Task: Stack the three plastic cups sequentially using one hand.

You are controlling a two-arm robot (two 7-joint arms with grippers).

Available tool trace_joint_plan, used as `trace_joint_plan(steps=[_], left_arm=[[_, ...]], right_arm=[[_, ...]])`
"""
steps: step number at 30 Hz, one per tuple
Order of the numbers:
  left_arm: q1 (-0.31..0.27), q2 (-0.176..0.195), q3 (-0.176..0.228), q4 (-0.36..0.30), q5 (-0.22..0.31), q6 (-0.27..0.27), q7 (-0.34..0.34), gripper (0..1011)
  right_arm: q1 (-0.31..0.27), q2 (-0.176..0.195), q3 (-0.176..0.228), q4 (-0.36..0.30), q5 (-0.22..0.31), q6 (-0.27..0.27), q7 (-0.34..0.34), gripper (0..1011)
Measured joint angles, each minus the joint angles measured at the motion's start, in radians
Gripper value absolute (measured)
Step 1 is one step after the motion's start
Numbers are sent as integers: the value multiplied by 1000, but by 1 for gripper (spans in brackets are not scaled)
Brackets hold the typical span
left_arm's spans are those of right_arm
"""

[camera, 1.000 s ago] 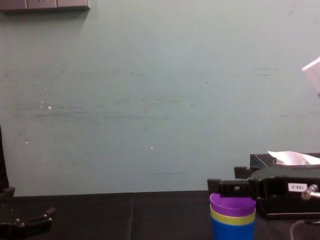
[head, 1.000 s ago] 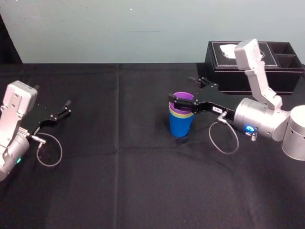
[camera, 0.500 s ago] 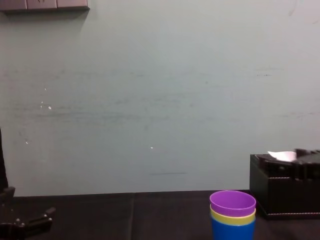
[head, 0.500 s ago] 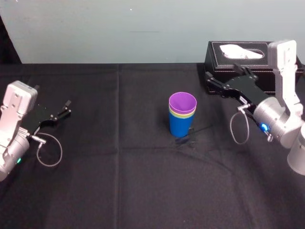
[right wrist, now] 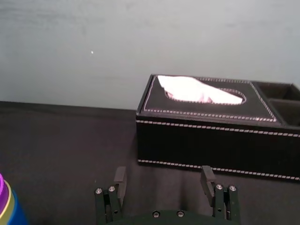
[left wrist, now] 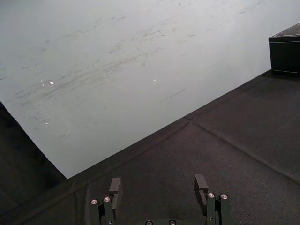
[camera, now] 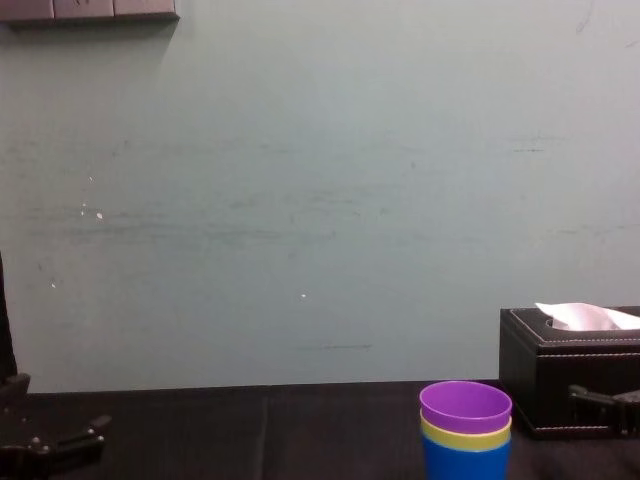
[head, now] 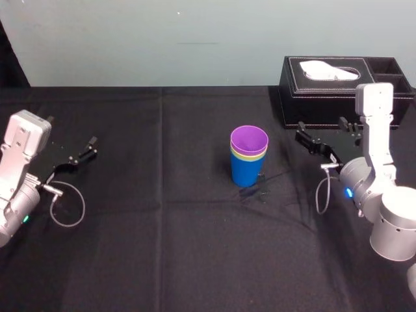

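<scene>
Since the right gripper [head: 322,129] is the one closest to the action, I'll start there; it hangs low over the right side of the table [head: 195,227], just on the near side of the black tissue box [head: 325,97]. Its thin black fingers [right wrist: 120,178] are spread wide with nothing between them; the right wrist view shows only bare black cloth in the gap, so it's holding zip.

Off to its left, apart from it and not touching, are all three cups, nested upright into one stack around the middle of the table. The blue cup [head: 247,174] sits at the bottom on the cloth; the yellow-green cup [camera: 465,438] is tucked inside it with just a thin band of rim peeking out; the purple cup [head: 249,140] is on top, mouth open upward, showing a bit more of its side. The stack looks straight, not leaning.

The tissue box sits at the far right, stitched edges, a white tissue [head: 325,68] poking out of its slot; it's well clear of the cups.

Way over on the left side the left gripper [head: 71,130] is parked low above the cloth; its fingers are apart too and empty, well away from the stack. Beyond the table's far edge there's a plain pale wall [camera: 300,200].
</scene>
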Motion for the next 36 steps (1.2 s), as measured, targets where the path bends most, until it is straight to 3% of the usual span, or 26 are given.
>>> trace_joint_plan(steps=[3, 36], left_arm=[[0, 0, 0, 0, 0, 0, 0, 1012], [0, 0, 0, 0, 0, 0, 0, 1011]], right_arm=[[1, -3, 5, 0, 3, 17, 7, 1002], [1, -2, 0, 1, 2, 9, 4, 1002]])
